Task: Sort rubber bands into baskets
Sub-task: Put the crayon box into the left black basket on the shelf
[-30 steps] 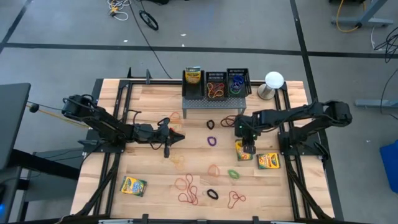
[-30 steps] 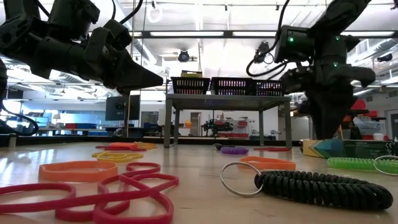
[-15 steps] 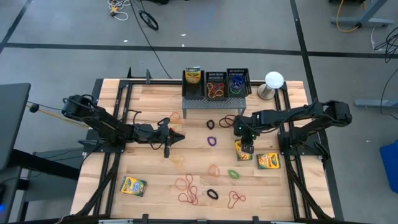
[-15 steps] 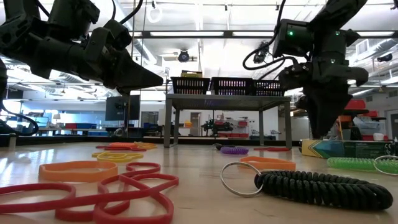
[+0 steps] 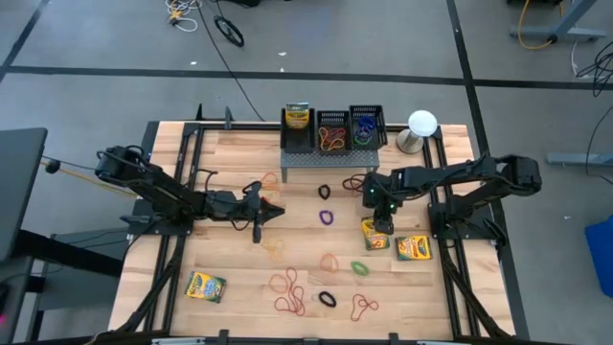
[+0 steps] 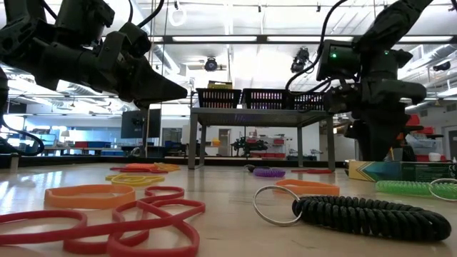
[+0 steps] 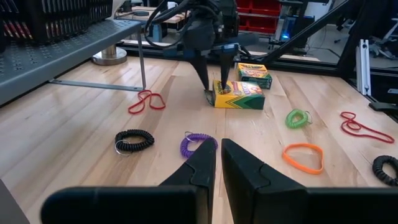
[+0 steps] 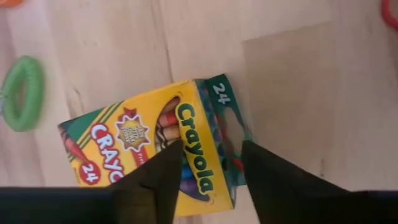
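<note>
Over crayon box (image 5: 375,233), R side of surface (image 5: 239,278): R end effector (image 5: 382,226) pointing down, fingers spread astride box end, nothing pinched.
L end effector (image 5: 271,210) hovers mid-left above surface, fingers pressed together, empty. Bands (image 5: 292,290) lie loose across surface: red/orange cluster near front, purple (image 5: 328,217) and black (image 5: 325,192) ones mid, green (image 5: 359,268) just by box. Baskets (image 5: 333,129) sit in a row on grey stand (image 5: 326,157) at rear, w/ some bands inside.
</note>
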Motion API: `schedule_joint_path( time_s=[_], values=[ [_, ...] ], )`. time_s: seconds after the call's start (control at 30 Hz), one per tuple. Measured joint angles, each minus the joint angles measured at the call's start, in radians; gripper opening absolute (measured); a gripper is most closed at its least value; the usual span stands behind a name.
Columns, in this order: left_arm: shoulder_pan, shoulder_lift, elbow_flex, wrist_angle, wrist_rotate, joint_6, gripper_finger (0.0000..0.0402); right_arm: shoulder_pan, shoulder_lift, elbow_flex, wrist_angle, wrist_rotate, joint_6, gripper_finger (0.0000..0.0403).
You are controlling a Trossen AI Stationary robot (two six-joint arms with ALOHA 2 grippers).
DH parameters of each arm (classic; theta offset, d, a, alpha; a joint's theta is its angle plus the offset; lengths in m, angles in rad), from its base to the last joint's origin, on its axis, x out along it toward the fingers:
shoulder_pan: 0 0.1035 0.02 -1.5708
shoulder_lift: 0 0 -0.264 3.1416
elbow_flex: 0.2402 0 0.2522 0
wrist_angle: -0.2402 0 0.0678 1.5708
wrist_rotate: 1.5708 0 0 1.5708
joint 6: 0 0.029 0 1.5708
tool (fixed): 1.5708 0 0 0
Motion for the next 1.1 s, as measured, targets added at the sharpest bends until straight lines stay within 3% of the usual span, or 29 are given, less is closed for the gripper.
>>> schedule_joint_path(
  time_s=[0.33,0.5,0.83,1.1],
  values=[
    [0.000,0.000,0.000,0.000,0.000,0.000,0.0036,0.002,0.000,0.003,0.007,-0.023,-0.006,0.0012],
    [0.000,0.000,0.000,0.000,0.000,0.000,0.0036,0.038,0.001,0.048,0.004,0.038,0.002,0.0011],
    [0.000,0.000,0.000,0.000,0.000,0.000,0.0036,0.207,0.001,0.194,-0.016,0.291,0.034,0.0003],
    [0.000,0.000,0.000,0.000,0.000,0.000,0.0036,0.367,0.001,0.304,-0.050,0.617,0.082,0.0001]
  ],
)
